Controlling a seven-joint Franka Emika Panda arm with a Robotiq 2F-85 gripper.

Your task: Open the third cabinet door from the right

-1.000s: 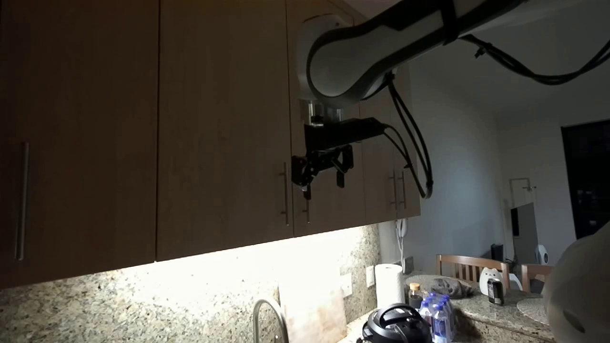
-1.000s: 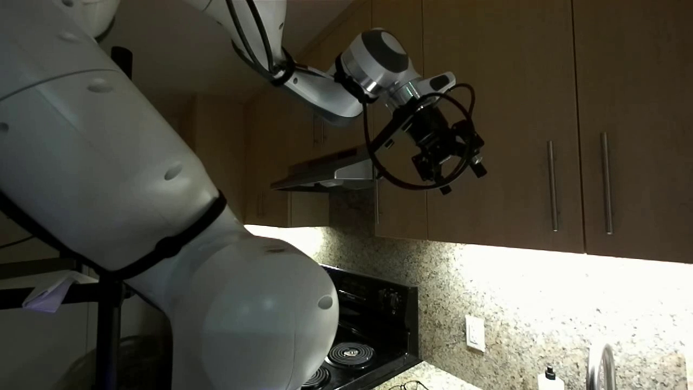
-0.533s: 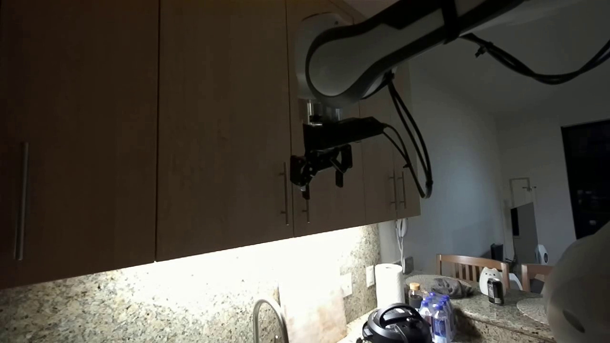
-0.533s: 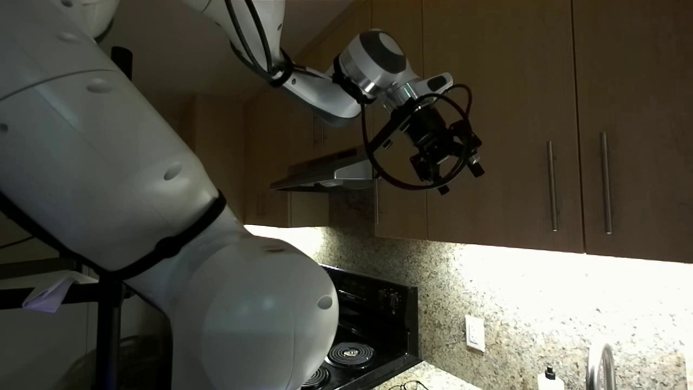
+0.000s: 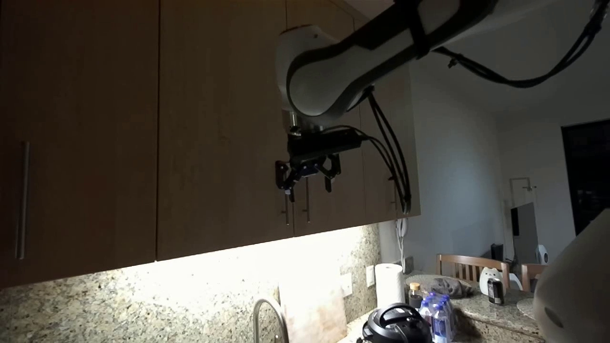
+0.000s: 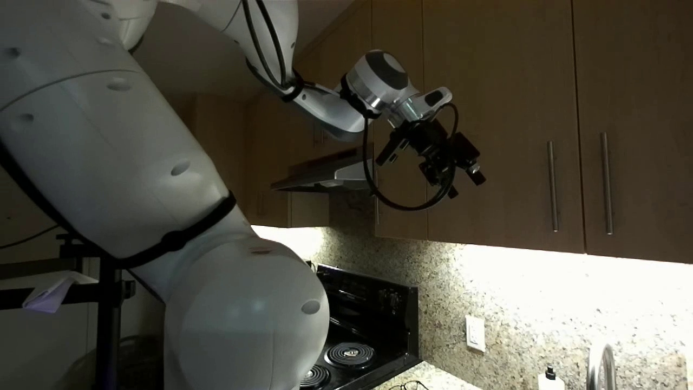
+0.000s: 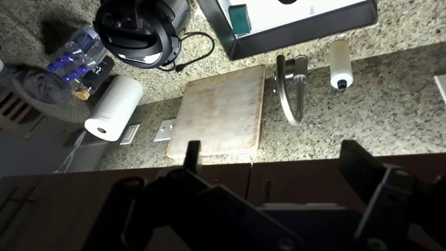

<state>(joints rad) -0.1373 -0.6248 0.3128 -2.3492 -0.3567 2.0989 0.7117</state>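
Note:
The third cabinet door from the right is flat brown wood and looks shut. Its slim metal handle stands just right of a door seam, its upper part behind my gripper in that exterior view. In an exterior view the door and its handle show fully right of the gripper. In the wrist view a dark strip of the door shows left of the seam. My gripper is open and empty, pointing down in front of the cabinets; its spread fingers also show in the wrist view.
A neighbouring door has a handle close to the seam. A range hood and stove stand to one side. Below are a faucet, cutting board, paper towel roll, black cooker and water bottles.
The arm and gripper have moved left and slightly down in an exterior view, now overlapping the two handles at the seam. The gripper has turned slightly and stays open. The doors have not moved.

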